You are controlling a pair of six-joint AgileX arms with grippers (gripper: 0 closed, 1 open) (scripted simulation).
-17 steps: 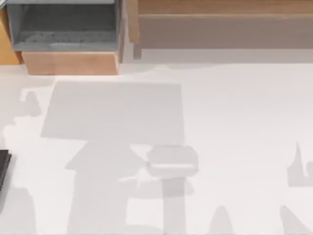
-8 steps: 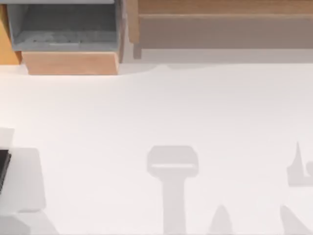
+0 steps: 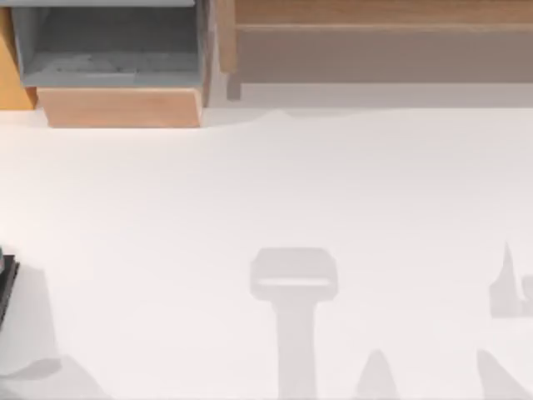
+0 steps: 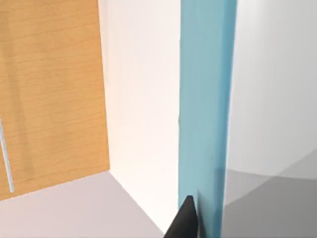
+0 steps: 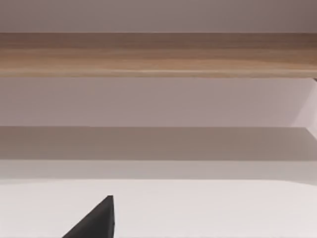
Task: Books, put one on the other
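From above I saw the white table [image 3: 275, 192], with a wooden shelf unit [image 3: 117, 107] along its far edge. My left arm was the nearer one: its gripper [image 3: 5, 279] sat at the table's far left edge. In its wrist view a blue book [image 4: 205, 99] ran lengthwise away from a dark fingertip [image 4: 185, 220] touching it; whether the jaws clamped it, I couldn't tell. My right arm sat parked.
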